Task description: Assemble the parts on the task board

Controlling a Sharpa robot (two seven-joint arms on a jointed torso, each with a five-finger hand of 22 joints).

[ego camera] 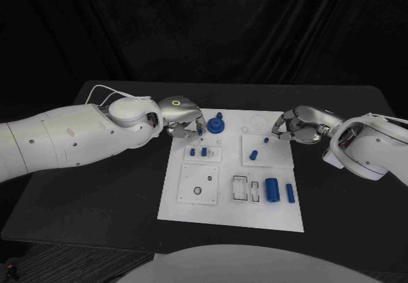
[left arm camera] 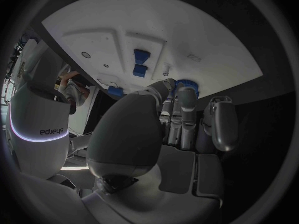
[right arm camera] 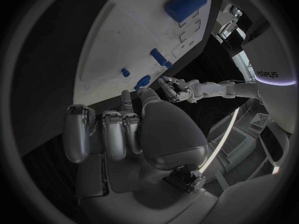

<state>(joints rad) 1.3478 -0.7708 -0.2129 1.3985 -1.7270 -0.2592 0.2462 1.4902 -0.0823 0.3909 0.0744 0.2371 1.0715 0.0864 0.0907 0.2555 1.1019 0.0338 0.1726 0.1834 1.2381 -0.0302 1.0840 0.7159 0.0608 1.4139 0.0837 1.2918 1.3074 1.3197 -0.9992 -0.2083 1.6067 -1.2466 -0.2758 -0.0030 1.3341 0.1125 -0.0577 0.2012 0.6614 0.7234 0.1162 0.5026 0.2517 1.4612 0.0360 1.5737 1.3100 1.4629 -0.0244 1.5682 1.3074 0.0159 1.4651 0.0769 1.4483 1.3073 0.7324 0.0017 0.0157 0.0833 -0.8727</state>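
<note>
Task board (ego camera: 223,218), white with small blue parts (ego camera: 272,189) (several standing), flanked by curled, empty left hand (ego camera: 180,121) and right hand (ego camera: 298,125).

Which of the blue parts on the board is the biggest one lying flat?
The blue cylinder near the board's front right, beside the slimmer blue rod; it is clearly thicker than every other lying part.
</note>
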